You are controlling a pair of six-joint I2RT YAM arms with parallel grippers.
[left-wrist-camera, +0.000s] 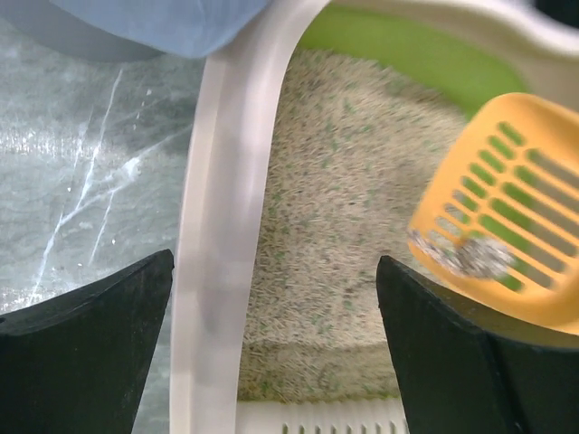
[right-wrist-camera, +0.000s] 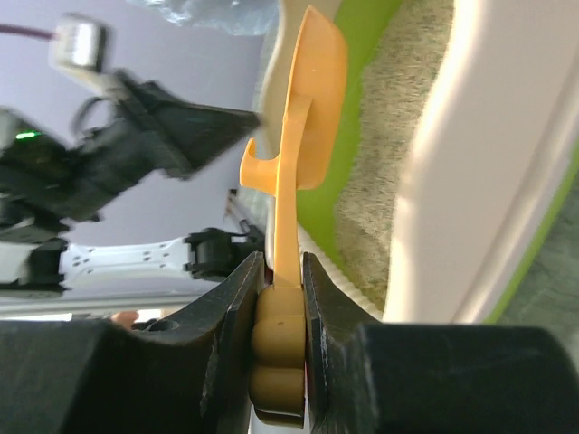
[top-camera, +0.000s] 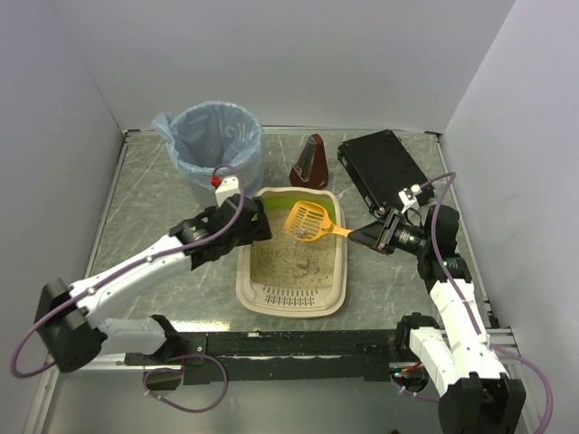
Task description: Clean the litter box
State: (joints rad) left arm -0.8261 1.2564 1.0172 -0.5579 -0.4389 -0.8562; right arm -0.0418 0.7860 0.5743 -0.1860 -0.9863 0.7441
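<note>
1. Clamping the orange scoop point(top-camera: 308, 221), my right end effector point(right-wrist-camera: 280, 298) holds it over the litter box point(top-camera: 336, 271) so its clump point(left-wrist-camera: 470, 256) sifts.
2. My left end effector point(left-wrist-camera: 273, 271) gapes open astride that box's left rim on the tabletop point(top-camera: 154, 194), probably to brace it.

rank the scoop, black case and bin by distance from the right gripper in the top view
1. scoop, held in the right gripper, reaching left over the litter
2. black case, just behind it
3. bin, back left
</note>
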